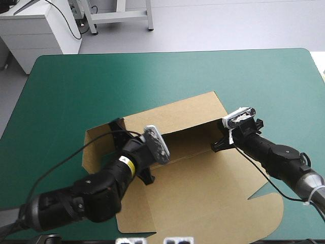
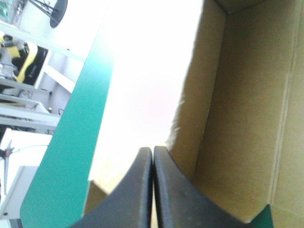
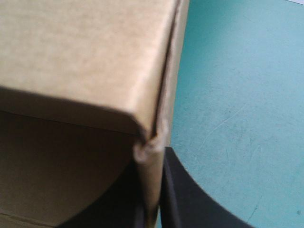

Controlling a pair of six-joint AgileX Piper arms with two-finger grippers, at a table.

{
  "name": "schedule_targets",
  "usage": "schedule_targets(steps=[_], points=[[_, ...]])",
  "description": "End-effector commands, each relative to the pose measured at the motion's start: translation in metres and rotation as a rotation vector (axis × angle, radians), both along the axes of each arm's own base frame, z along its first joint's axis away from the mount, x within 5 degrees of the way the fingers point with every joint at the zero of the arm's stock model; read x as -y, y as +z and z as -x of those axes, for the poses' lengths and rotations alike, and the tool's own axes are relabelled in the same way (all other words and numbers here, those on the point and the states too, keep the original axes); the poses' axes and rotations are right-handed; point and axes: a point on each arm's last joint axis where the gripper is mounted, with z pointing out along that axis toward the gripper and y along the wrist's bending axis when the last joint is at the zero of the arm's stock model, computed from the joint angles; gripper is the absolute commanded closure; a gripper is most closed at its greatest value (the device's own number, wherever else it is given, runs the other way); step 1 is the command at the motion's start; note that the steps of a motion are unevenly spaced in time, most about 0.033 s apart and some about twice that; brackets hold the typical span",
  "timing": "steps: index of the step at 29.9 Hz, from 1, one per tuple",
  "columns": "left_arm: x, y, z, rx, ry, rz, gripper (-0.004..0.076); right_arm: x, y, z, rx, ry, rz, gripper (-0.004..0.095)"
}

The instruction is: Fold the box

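The brown box (image 1: 203,178) lies in the lower middle of the frame on the teal-green bench (image 1: 76,81). Its base is flat and a back wall stands raised across the centre. The left jaws, closed and empty, are just above that wall's left end, centre left. The right jaws clamp the wall's right end, centre right, with the board held between the black fingers (image 3: 190,199).

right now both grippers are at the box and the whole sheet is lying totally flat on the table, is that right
Not quite: the box is not totally flat. One long wall stands raised, running between the left gripper and the right gripper, as the high view shows. Both grippers are indeed at the box.
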Motion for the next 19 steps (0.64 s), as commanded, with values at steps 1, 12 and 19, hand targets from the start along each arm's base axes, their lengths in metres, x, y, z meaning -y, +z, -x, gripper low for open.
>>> schedule_targets(steps=[1, 12, 19], points=[[-0.034, 0.032, -0.015, 0.013, 0.042, 0.118, 0.0731, -0.002, 0.010, -0.001, 0.010, -0.023, -0.071, 0.0913], [-0.090, 0.052, -0.020, -0.028, 0.129, 0.222, 0.0732, -0.001, 0.025, -0.037, 0.024, -0.160, -0.072, 0.0913], [-0.105, 0.059, -0.011, -0.014, 0.132, 0.220, 0.0731, -0.008, 0.020, -0.066, -0.009, -0.191, -0.093, 0.0928]])
